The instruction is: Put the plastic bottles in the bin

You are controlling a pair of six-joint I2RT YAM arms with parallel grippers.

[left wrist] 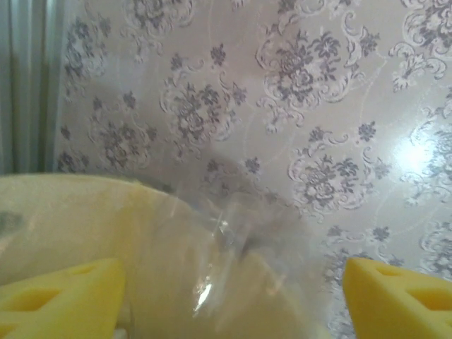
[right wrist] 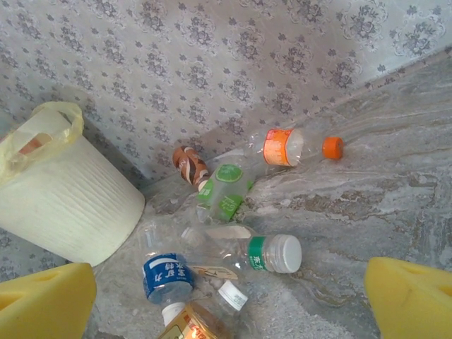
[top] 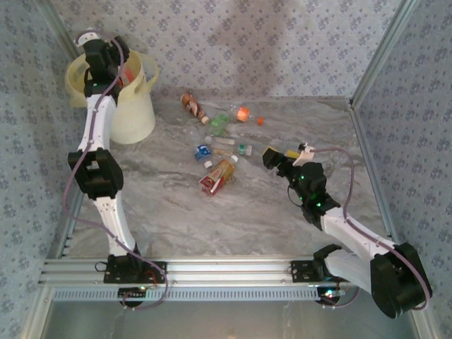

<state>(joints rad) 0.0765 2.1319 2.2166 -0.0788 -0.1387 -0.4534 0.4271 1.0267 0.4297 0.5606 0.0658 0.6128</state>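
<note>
The cream-yellow bin [top: 133, 106] stands at the back left. My left gripper [top: 113, 67] hangs over its mouth. Its yellow fingers [left wrist: 67, 293] stand wide apart and open, and a blurred clear bottle [left wrist: 226, 247] lies between them above the bin's rim [left wrist: 63, 205]. Several bottles lie mid-table: a brown one [top: 191, 104], an orange-labelled one [right wrist: 300, 146], a green-labelled one [right wrist: 229, 191], a blue-labelled one [right wrist: 168, 277], one with a green band and white cap [right wrist: 268, 253] and an amber one with a red label [top: 217, 175]. My right gripper [top: 272, 157] is open just right of the pile, with nothing between its fingers [right wrist: 49, 300].
Patterned walls close in the back and both sides, with metal posts at the corners. The marble tabletop [top: 212, 219] lies bare between the pile and the arm bases. The left arm's links stand along the left edge, beside the bin.
</note>
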